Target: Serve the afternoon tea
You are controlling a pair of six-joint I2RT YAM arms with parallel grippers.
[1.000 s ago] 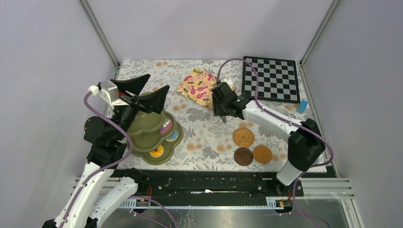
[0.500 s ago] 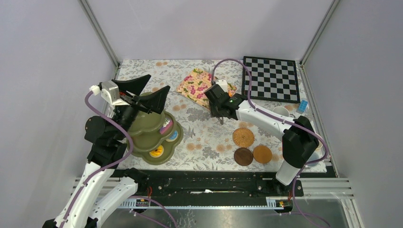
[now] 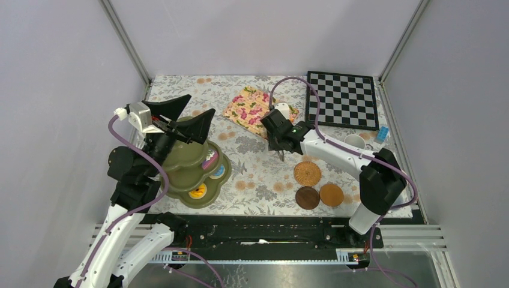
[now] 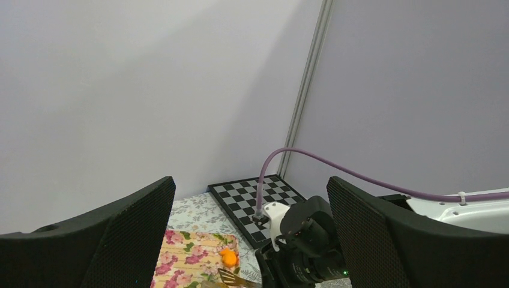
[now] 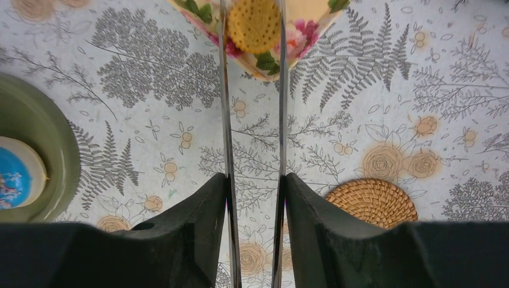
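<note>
Round golden biscuit (image 5: 255, 24) — dimpled face — pinched between metal tongs (image 5: 224, 90), right gripper (image 5: 255, 180) clamped on them, left gripper (image 3: 198, 105) spread wide, empty

The tongs (image 5: 226, 120) are bare metal, smooth and mirror-bright. The biscuit (image 5: 254, 25) between their tips looks matt, with a dotted, rough face. The woven coaster (image 5: 372, 203) is coarse, like rattan. The tablecloth (image 5: 150, 72) is matt printed cloth. The stand (image 5: 36, 114) looks smooth, with a soft gloss. The fingers (image 4: 384, 240) of the left gripper (image 4: 249, 186) are matt black, with a fine grid texture.
</note>
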